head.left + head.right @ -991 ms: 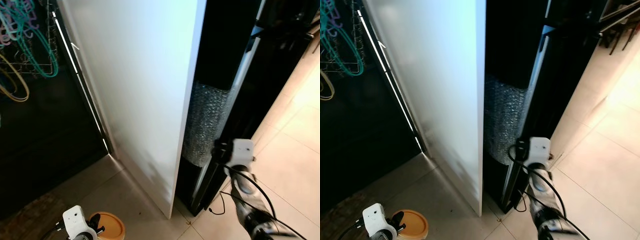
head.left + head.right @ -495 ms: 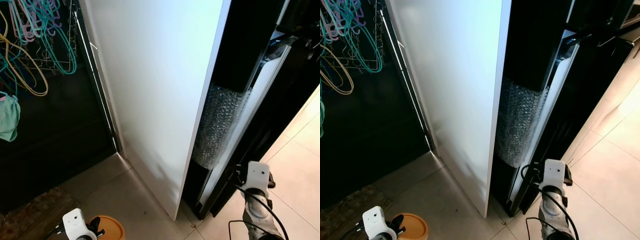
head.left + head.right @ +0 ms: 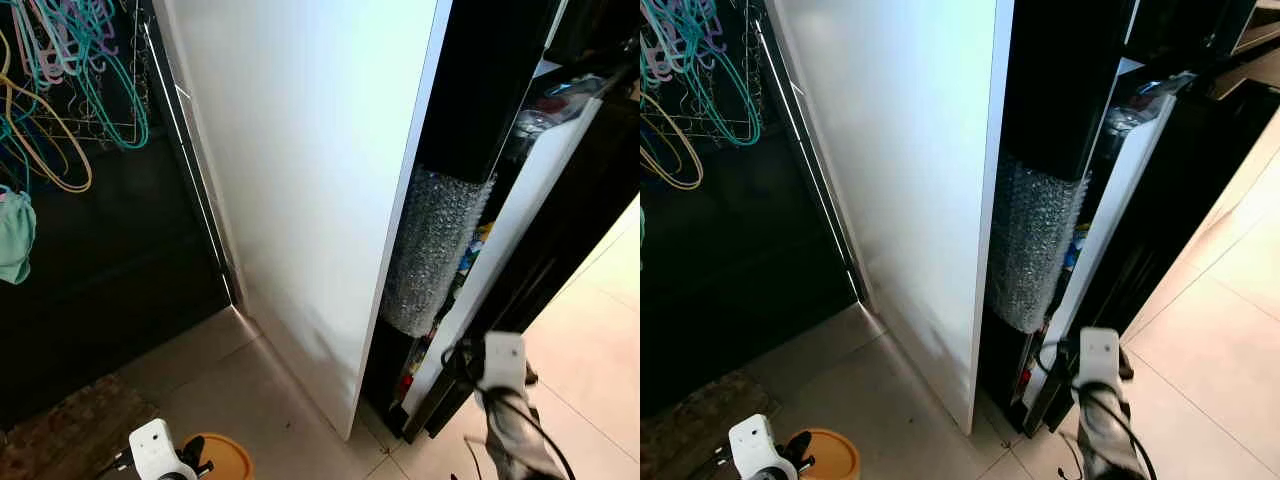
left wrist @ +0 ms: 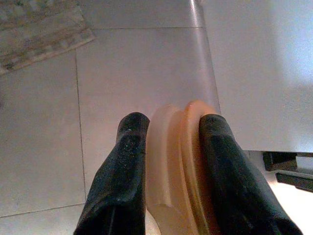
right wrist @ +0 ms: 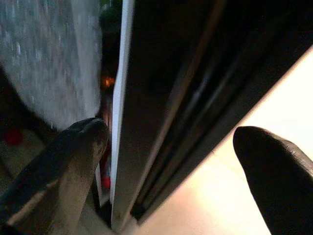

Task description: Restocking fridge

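Our right hand [image 5: 166, 147], fingers apart, straddles the tall black fridge door [image 5: 161, 98] edge | left hand [image 4: 168, 147] clamps round orange lid [image 4: 173, 161].

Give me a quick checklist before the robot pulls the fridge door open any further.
1. Right gripper astride the door edge, fingers open: ok.
2. Left gripper shut on the orange lid: ok.
3. Door already ajar, door-shelf items showing: ok.
4. Bubble wrap in the gap beside the white panel; whether it catches the door: cannot tell.
5. Floor on the swing side bare: ok.
6. Free shelf space inside: cannot tell.
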Tool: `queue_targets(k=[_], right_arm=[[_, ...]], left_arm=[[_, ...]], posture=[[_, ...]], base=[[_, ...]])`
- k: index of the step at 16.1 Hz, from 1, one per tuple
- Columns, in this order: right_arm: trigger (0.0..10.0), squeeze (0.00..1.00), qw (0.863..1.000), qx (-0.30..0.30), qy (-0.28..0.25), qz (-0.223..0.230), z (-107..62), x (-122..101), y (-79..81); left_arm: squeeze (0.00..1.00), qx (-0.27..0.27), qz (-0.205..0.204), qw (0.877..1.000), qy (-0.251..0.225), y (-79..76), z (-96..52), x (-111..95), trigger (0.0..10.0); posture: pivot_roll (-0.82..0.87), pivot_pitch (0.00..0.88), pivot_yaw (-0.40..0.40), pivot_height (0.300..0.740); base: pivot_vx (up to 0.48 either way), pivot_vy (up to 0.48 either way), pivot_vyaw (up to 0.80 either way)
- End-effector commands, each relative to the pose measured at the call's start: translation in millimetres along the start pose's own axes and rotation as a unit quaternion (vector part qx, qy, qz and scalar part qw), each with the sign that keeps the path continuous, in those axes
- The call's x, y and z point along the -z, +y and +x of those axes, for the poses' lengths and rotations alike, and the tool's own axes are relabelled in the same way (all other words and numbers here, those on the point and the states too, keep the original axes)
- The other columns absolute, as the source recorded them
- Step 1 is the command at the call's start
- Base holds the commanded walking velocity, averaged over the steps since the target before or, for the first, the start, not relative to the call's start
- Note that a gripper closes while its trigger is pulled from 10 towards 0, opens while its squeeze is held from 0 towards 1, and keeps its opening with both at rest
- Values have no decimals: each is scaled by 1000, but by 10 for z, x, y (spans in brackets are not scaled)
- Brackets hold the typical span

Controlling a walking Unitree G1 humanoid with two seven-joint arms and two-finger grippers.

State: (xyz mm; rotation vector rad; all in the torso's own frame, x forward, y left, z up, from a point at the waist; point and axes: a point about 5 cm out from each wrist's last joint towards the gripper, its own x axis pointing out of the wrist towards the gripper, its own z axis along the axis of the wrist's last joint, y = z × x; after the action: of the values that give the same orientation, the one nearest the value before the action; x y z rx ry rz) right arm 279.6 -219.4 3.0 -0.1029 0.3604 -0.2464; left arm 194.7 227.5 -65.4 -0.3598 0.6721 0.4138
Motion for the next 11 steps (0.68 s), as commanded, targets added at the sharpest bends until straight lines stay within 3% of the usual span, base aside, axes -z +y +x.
queue_targets(k=[1, 6, 11], right_arm=[[10000, 0, 1000, -1, -12, 0, 32, -79, 21], [10000, 0, 999, 4, -49, -1, 111, -299, 28], [10000, 0, 994, 84, -63, -20, 109, -323, -217]], left_arm=[[0, -2, 7, 1000, 0, 14, -8, 16, 10000], [0, -2, 7, 1000, -1, 8, -6, 11, 10000], [0, -2, 10, 1000, 1, 10, -11, 28, 10000]], posture=[[-16, 9, -18, 740], [-16, 9, -19, 740], [-15, 9, -20, 740]], base=[[0, 0, 0], [0, 0, 0], [0, 0, 0]])
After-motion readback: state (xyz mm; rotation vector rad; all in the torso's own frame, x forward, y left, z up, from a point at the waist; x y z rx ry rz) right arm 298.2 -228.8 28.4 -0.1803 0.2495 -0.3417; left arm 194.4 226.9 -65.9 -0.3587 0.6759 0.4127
